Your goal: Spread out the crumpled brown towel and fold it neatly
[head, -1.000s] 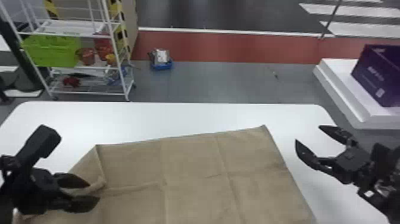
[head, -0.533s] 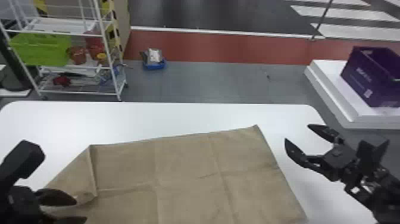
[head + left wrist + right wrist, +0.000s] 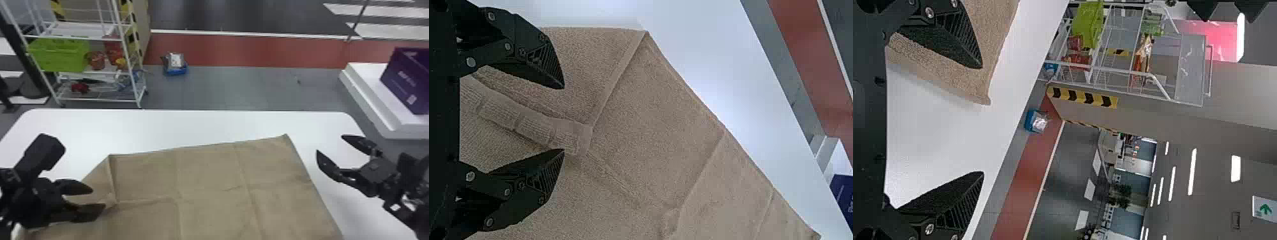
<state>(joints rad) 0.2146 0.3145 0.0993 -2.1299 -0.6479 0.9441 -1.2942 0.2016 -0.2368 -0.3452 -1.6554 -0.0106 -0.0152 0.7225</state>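
Well, pale lettering and a small white label (image 3: pixel 411 99) mark the side of the purple box (image 3: pixel 405 75), which sits on a white platform (image 3: pixel 367 83) beyond the table's right side. A sign with a green arrow (image 3: pixel 1265 209) shows in the right wrist view.

The brown towel (image 3: pixel 210 185) lies mostly spread on the white table (image 3: pixel 191 126), creased and wavy. Its far edge slants across, with the right far corner nearer the table's far edge than the left one. A band of white tabletop runs between the towel's far edge and the table's rounded far rim, and more white surface lies along the towel's right edge.

The left gripper (image 3: pixel 98 198) is over the towel's left part, its fingers parted and released. In the left wrist view a ribbed, raised fold (image 3: pixel 529 120) reaches between them, ungripped; whether the fingertips touch the cloth I cannot tell. The right gripper (image 3: pixel 329 144) is to the right of the towel's right edge, near the far right corner, its fingers wide apart and holding nothing.

Beyond the table, a green basket (image 3: pixel 60 56) sits on a white wire rack (image 3: pixel 76 30) at left.
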